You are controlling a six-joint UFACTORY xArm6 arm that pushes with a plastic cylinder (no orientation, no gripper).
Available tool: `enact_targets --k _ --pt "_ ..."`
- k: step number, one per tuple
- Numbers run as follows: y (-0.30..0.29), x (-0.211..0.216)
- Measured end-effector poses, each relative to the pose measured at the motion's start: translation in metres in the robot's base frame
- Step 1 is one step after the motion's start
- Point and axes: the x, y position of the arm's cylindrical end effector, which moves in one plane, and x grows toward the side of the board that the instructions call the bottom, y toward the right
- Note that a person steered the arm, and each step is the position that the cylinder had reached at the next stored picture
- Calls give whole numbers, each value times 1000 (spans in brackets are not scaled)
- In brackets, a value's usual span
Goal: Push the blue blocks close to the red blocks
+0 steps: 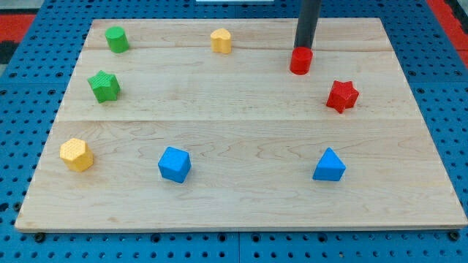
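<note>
A blue cube (174, 164) lies at the view's lower left of centre. A blue triangular block (329, 166) lies at the lower right. A red cylinder (300, 61) stands at the upper right, and a red star block (341, 96) lies right of and below it. My dark rod comes down from the view's top, and my tip (303, 47) sits right behind the red cylinder, touching or nearly touching its top side. The tip is far from both blue blocks.
A green cylinder (116, 39) and a green star (104, 86) lie at the upper left. A yellow block (221, 40) lies at top centre, a yellow hexagonal block (76, 155) at the lower left. The wooden board (241, 124) rests on a blue pegboard.
</note>
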Motion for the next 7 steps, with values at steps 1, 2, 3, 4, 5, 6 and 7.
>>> enact_targets --k 1,2,3,4,5,6,7 --pt "7 73" --pt "9 75" --pt "16 58" --pt "120 99" --pt "110 218" --pt "51 298" --pt "-2 277"
